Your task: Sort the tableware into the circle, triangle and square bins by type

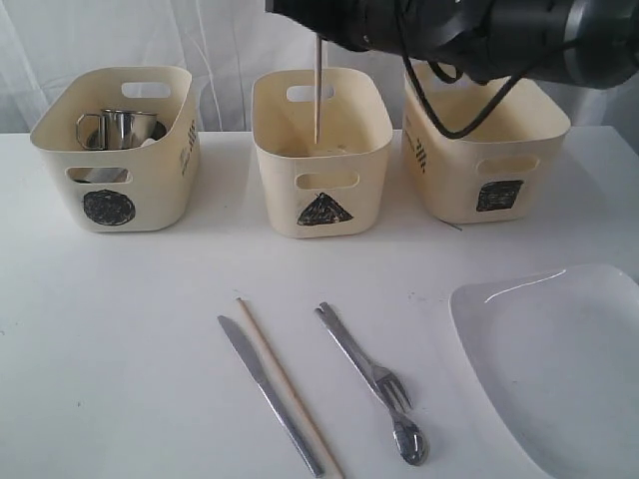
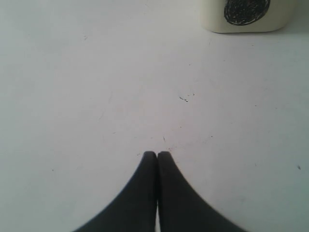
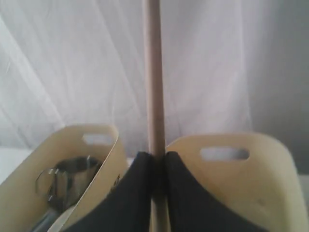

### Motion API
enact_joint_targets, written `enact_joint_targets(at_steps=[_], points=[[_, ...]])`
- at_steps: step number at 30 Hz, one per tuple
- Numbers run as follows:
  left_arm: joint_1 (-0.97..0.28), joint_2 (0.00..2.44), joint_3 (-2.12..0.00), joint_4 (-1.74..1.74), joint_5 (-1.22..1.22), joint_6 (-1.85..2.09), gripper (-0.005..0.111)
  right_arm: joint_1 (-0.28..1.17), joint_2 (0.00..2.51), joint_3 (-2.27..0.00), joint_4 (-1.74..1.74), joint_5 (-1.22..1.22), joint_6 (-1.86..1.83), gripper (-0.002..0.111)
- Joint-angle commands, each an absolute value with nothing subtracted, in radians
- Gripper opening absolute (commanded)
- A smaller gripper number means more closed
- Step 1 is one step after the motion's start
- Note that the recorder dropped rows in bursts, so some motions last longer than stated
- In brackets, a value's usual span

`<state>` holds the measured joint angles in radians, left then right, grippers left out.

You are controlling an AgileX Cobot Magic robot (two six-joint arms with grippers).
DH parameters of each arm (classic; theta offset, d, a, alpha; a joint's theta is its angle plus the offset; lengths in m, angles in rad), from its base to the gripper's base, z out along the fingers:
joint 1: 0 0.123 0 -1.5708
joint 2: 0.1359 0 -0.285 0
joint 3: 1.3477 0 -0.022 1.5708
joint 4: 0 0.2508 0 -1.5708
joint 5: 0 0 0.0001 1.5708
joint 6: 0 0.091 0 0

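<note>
My right gripper (image 3: 156, 154) is shut on a wooden chopstick (image 3: 153, 72). In the exterior view that chopstick (image 1: 318, 95) hangs upright from the right arm (image 1: 469, 30), its tip down inside the triangle bin (image 1: 321, 175). A steel mug (image 1: 125, 128) sits in the circle bin (image 1: 110, 160). On the table in front lie a steel knife (image 1: 270, 394), another chopstick (image 1: 290, 389), a fork (image 1: 364, 359) and a spoon (image 1: 409, 439). The large white plate (image 1: 559, 359) lies at the front right. My left gripper (image 2: 157, 153) is shut and empty over bare table.
The square bin (image 1: 484, 150) stands at the back right, partly behind the right arm. A white curtain hangs behind the bins. The left wrist view catches the circle bin's marked wall (image 2: 246, 14).
</note>
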<state>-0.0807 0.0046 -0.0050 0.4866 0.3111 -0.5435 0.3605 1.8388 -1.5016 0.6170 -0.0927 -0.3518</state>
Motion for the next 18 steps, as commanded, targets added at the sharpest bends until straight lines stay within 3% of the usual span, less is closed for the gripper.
enact_joint_targets(at_steps=[1,6,13,18], points=[[-0.078,0.0,0.0,0.487,0.313,-0.545,0.0,0.358,1.931,-1.504,0.608,-0.466,-0.356,0.0],[-0.078,0.0,0.0,0.487,0.313,-0.545,0.0,0.358,2.025,-1.504,0.525,-0.459,-0.352,0.004],[-0.078,0.0,0.0,0.487,0.313,-0.545,0.0,0.358,2.084,-1.504,0.406,-0.481,-0.306,0.03],[-0.078,0.0,0.0,0.487,0.313,-0.545,0.0,0.358,2.084,-1.504,0.406,-0.48,-0.308,0.041]])
